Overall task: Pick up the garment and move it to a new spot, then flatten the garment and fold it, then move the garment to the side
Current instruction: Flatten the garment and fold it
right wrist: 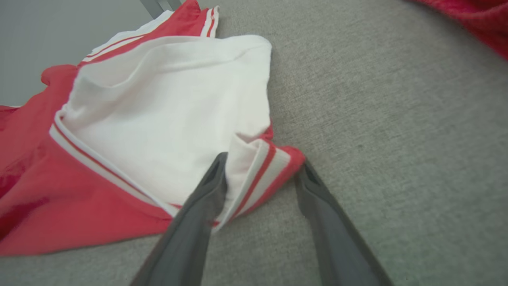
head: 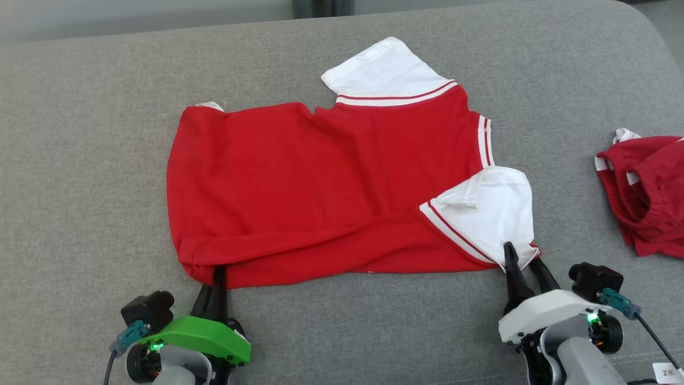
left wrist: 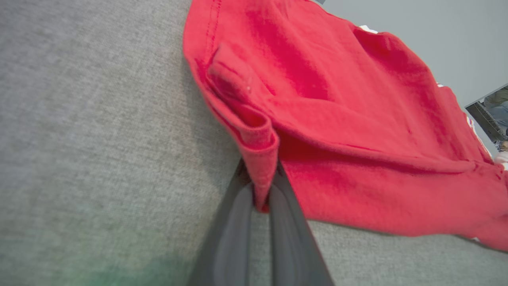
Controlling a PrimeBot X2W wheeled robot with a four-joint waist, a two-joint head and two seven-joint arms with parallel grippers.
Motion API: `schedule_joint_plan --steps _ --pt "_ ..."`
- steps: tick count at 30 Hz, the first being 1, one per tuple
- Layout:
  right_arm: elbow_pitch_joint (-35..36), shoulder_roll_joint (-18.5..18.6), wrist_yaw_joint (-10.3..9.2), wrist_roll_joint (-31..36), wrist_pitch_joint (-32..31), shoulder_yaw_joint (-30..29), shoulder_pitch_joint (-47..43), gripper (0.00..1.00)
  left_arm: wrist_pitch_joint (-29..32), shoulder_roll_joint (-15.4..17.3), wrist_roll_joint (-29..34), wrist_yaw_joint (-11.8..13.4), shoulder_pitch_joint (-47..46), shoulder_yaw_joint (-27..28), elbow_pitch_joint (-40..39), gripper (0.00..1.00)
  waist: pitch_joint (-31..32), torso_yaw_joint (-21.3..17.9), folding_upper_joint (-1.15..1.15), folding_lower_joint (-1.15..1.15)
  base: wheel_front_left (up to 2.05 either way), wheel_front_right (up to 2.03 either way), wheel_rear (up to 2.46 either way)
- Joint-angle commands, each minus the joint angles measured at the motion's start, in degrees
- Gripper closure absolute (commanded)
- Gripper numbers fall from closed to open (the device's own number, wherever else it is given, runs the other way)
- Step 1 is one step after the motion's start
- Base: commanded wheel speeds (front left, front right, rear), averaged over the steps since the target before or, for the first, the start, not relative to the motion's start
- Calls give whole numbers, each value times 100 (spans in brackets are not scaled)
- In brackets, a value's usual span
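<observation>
Lying mostly flat on grey fabric surface (head: 80, 160), red shirt (head: 320, 187) w/ white sleeves sits centre; 2nd red garment (head: 646, 192) well apart at right edge. Near-left hem corner clamped tight in left hand (head: 219, 274); right hand (head: 522, 255) has jaws apart, straddling striped cuff (right wrist: 258, 174) of near sleeve.

I stand indoors at a broad padded surface covered in grey woven cloth (head: 75, 176), rounded at its far corner, with a plain pale wall (head: 133, 18) behind. It looks more like a test room or lab than a home, though I cannot tell for certain.
</observation>
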State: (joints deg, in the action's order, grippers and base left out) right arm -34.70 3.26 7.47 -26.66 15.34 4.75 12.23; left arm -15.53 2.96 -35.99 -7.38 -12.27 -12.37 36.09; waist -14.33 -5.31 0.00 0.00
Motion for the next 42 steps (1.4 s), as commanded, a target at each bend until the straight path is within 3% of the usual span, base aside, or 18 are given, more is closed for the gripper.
schedule_joint_plan --steps 1,14,23,29,38,42 --pt "-149 -63 2 -41 -53 118 22 100 76 -7 -3 -19 41 -5 112 100 -42 19 0 0 0 0 0" --pt "283 -30 -2 -500 -23 -184 296 100 49 11 -169 -18 -122 290 -391 100 -16 41 0 0 0 0 0" --pt "388 -25 -2 -804 -22 -234 1212 100 44 58 -111 -17 -728 706 -1103 100 157 95 0 0 0 0 0" --pt "288 -20 -3 -787 -17 -416 1599 100 44 81 -104 -10 -810 804 -1093 100 463 158 0 0 0 0 0" --pt "28 -4 -5 -671 -14 -393 333 100 30 33 -286 -5 492 955 -661 100 1061 236 0 0 0 0 0" --pt "-174 127 -5 -497 -13 -235 -259 100 31 25 -498 -6 1079 755 -520 100 1246 283 0 0 0 0 0"
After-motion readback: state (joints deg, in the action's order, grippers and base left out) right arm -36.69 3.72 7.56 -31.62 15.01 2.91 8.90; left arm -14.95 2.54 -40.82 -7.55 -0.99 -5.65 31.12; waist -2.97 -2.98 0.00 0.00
